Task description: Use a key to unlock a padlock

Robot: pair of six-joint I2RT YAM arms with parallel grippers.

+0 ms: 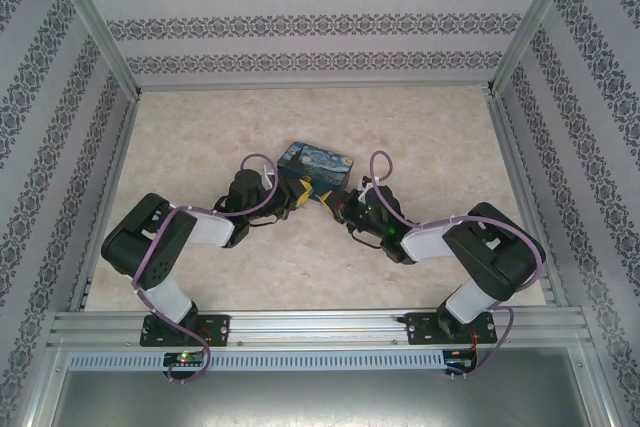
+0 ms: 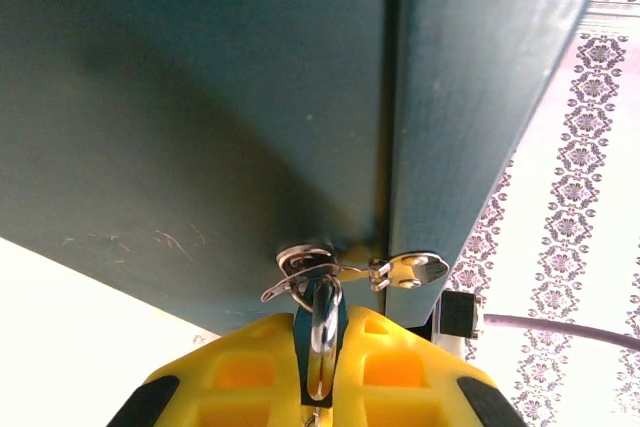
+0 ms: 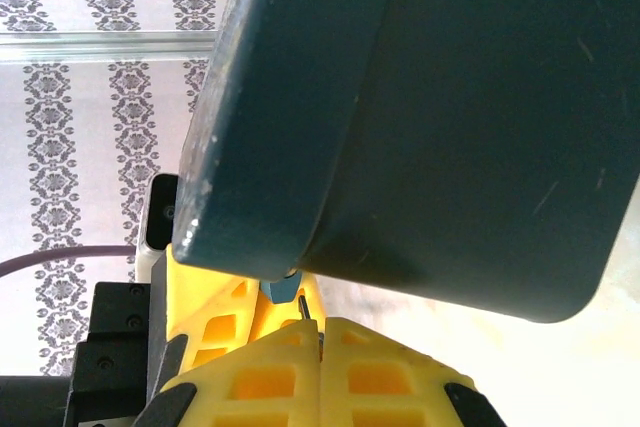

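At the near edge, both arms are bolted to an aluminium rail [image 1: 320, 325] and bend inward, so their wrists meet at the middle of the table [image 1: 200, 137]. In the top view the left gripper [image 1: 298, 193] and the right gripper [image 1: 338, 199] point toward each other, tips close together, right in front of the box [image 1: 317, 167] with its painted night-sky lid. The left gripper [image 2: 320, 347] is clenched on the padlock [image 2: 322, 332]: its yellow fingers [image 2: 250, 367] press together around the blue-teal body, and the silver shackle stands up between them. The shackle reaches a small metal hasp [image 2: 405, 269] on the dark wall of the box [image 2: 200, 97]. From the right wrist, the right gripper [image 3: 320, 332] is also pressed closed, pinching the key [image 3: 303, 304], a thin dark sliver sticking out from between its fingertips. The key's tip sits just beside the blue corner of the padlock [image 3: 280, 289], which hangs under the box's [image 3: 450, 97] lower edge; whether the tip is inside the keyhole cannot be told. Beyond the box the pale table runs on to the patterned walls [image 1: 300, 17].
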